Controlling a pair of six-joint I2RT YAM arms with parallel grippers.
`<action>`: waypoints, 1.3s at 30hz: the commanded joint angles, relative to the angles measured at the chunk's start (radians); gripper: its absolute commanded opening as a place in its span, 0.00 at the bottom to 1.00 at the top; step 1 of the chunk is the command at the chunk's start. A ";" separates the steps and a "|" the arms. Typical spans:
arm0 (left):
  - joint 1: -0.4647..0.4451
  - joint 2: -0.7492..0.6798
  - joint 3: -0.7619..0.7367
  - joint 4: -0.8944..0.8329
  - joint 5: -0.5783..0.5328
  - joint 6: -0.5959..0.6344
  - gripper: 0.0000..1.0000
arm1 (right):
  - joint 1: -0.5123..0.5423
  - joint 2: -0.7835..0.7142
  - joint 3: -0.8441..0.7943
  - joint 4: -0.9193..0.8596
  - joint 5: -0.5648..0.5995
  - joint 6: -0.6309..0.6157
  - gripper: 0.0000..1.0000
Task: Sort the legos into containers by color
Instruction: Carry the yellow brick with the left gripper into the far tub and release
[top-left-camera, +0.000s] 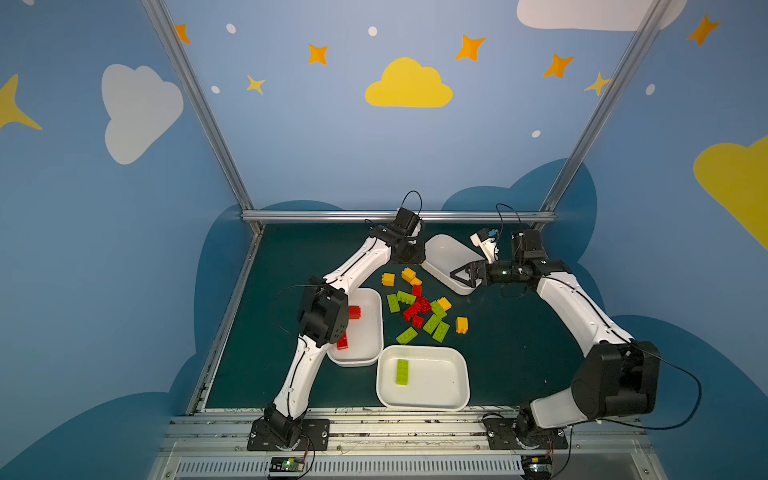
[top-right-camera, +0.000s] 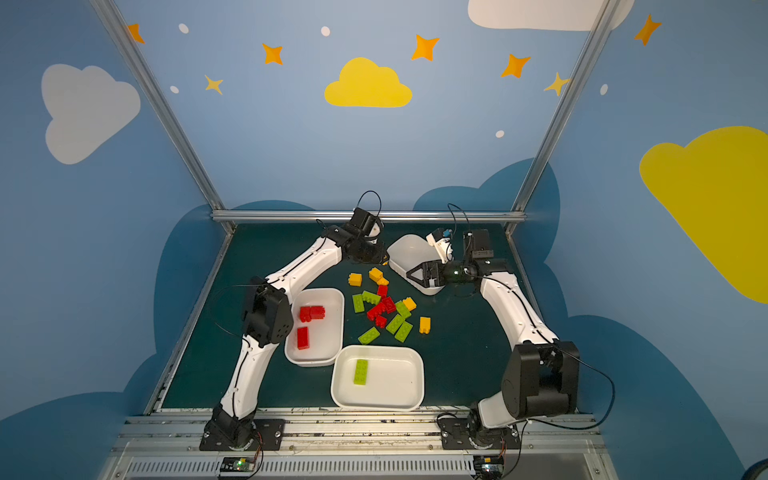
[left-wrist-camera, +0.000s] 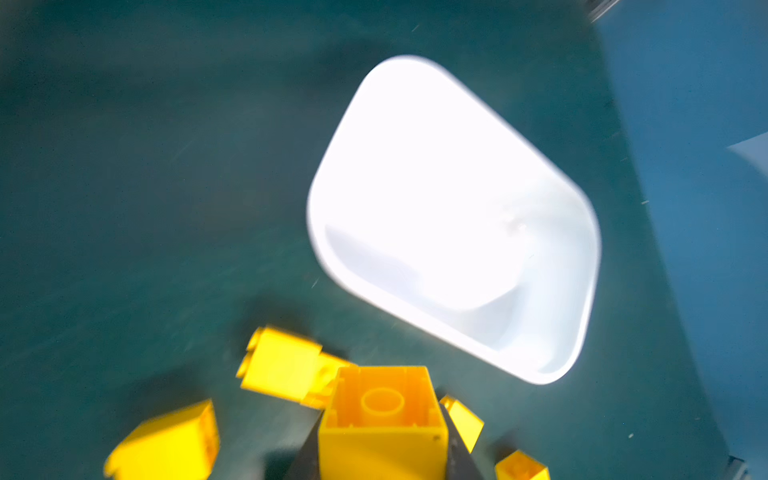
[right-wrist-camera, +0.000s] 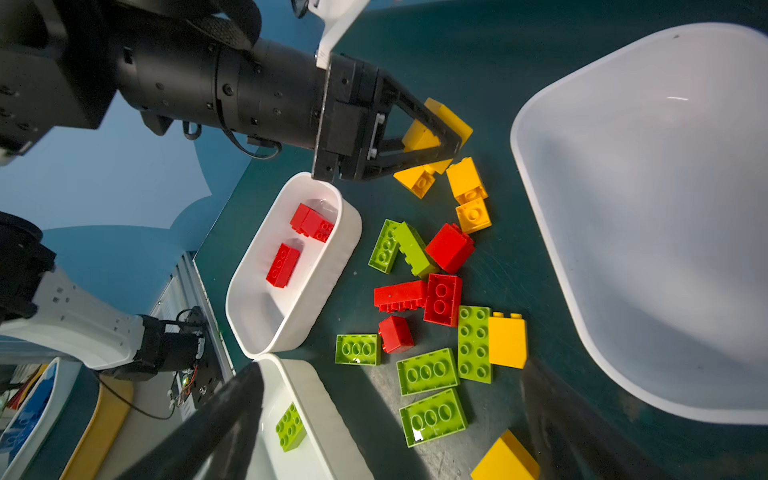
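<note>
1. Grip of left claw (right-wrist-camera: 455, 150) clamped on yellow brick (left-wrist-camera: 382, 407) by its side walls, just beside empty tub (top-left-camera: 440, 249); likely headed into it, the only tub without a colour.
2. Right claw (top-left-camera: 457, 274) spread apart, holding nothing, over that tub's rim; probably parked clear of the pile.
3. Loose legos (top-left-camera: 419, 307) on table (top-left-camera: 291, 257) beside the tub, not yet sorted.

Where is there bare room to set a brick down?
Far tub is empty, though the right pincer hangs over one end. Bare mat between the lone yellow brick and the right arm. Crowded: the brick pile at the centre.
</note>
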 joint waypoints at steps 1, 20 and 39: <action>-0.004 0.072 0.088 0.090 0.048 0.017 0.26 | -0.018 -0.037 -0.006 -0.008 0.040 0.021 0.95; -0.028 0.336 0.307 0.282 -0.052 0.156 0.28 | -0.067 -0.083 -0.034 0.006 0.080 0.038 0.95; -0.039 0.131 0.266 0.039 -0.069 0.189 0.73 | -0.070 -0.101 -0.044 -0.016 0.055 0.024 0.95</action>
